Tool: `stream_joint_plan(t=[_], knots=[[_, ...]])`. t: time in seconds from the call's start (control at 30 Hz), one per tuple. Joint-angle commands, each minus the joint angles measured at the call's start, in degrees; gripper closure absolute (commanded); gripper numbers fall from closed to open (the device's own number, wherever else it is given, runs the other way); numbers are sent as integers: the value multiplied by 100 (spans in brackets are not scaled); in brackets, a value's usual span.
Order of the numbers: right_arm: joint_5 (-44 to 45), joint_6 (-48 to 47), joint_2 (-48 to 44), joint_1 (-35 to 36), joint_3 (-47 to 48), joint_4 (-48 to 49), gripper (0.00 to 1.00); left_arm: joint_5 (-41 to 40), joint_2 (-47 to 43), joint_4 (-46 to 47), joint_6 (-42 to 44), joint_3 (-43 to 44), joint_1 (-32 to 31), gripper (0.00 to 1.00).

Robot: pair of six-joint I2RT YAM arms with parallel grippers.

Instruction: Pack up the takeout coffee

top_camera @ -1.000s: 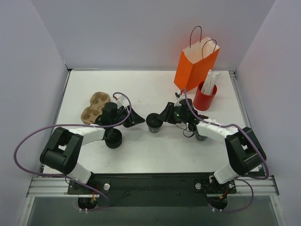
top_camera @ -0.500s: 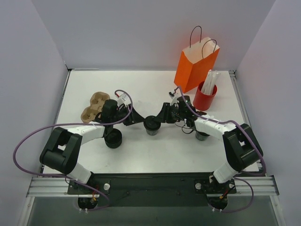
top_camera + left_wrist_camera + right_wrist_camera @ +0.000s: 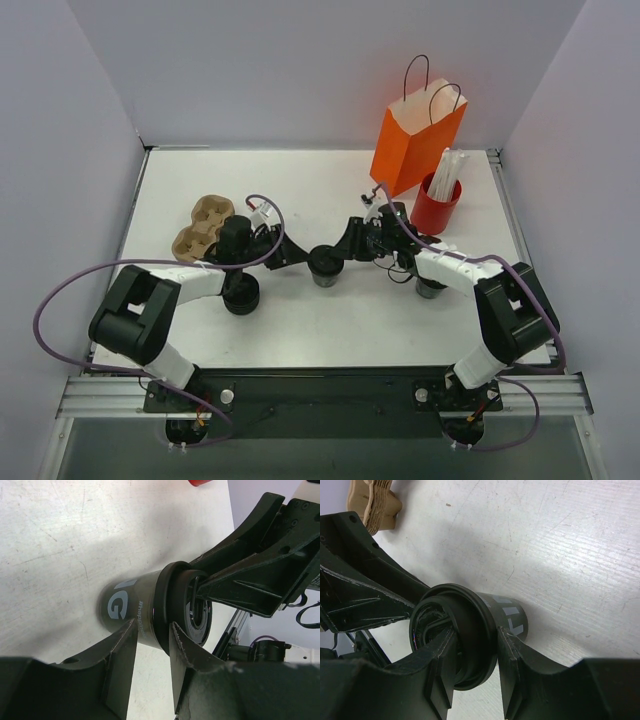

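My right jaws clamp the takeout coffee [image 3: 324,264] rim; my left jaws straddle it, clamping state I cannot tell.

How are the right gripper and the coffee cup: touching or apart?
Touching. Right wrist view: the right gripper clamps its fingers on the coffee cup, both against its black rim.

- The takeout coffee [image 3: 131,611] between the fingers [image 3: 117,670] of your left claw [image 3: 152,629] has a matt dark grey paper wall with pale print.
- Its black plastic top rim [image 3: 167,605] looks smooth and faintly glossy.
- Your right claw [image 3: 475,640] has the same matt black plastic fingers [image 3: 440,680], with edges scuffed pale.
- The table [image 3: 50,540] beneath both claws is white, matt, finely scratched and smudged.
- Beyond your right claw, the cup carrier [image 3: 375,505] is rough tan moulded pulp.
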Motion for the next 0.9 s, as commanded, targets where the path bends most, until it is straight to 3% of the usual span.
stream_joint_plan(t=[0.0,0.53,0.73,0.87], knots=[[240,-449,264,53,-259,-680,84,-170,406,169,87,-68,-187,62],[301,-265,440,-70,-953,50,85,-768,987,739,-159,-877,-504,81],[222,-264,475,-140,-1033,174,85,-865,1137,898,-282,-1000,-539,81],[64,-483,467,-175,-857,-27,85,-603,830,987,-467,-939,-530,74]])
